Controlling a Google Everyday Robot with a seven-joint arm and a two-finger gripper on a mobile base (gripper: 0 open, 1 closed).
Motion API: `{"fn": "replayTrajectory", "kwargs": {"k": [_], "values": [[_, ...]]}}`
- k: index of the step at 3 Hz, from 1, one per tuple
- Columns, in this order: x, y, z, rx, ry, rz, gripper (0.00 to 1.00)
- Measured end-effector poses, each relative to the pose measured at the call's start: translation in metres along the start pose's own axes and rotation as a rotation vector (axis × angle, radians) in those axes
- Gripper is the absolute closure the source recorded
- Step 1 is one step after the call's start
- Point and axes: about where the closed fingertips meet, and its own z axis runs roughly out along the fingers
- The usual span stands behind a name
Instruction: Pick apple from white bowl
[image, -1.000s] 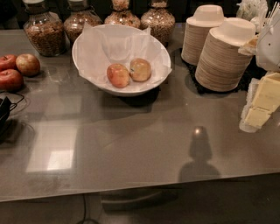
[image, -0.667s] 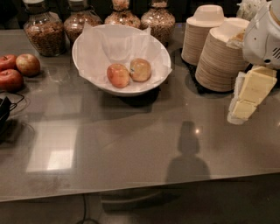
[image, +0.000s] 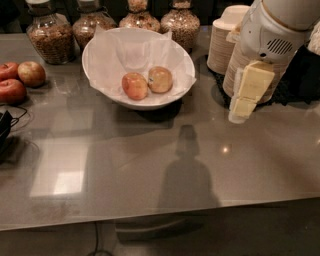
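The reddish-pink apple lies in the white bowl, left of a paler yellow-tan apple that touches it. The bowl is lined with crinkled white paper and stands at the back middle of the grey table. My gripper, cream-coloured under a white arm housing, hangs at the right. It is to the right of the bowl and above the table, in front of the stacked paper bowls. It holds nothing that I can see.
Stacked tan paper bowls stand at the back right behind my arm. Several glass jars of grain line the back edge. Three darker red apples lie at the far left. A black cable lies at the left edge.
My arm has moved left from the right edge towards the bowl, and more of it now shows. The apples and the bowl have not moved.
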Motion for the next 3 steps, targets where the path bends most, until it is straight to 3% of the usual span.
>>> {"fn": "replayTrajectory", "kwargs": {"k": [1, 2, 3], "values": [[0.000, 0.000, 0.000, 0.000, 0.000, 0.000, 0.00], [-0.013, -0.014, 0.008, 0.011, -0.055, -0.003, 0.00], [-0.047, -0.043, 0.027, -0.032, -0.178, 0.014, 0.00]]}}
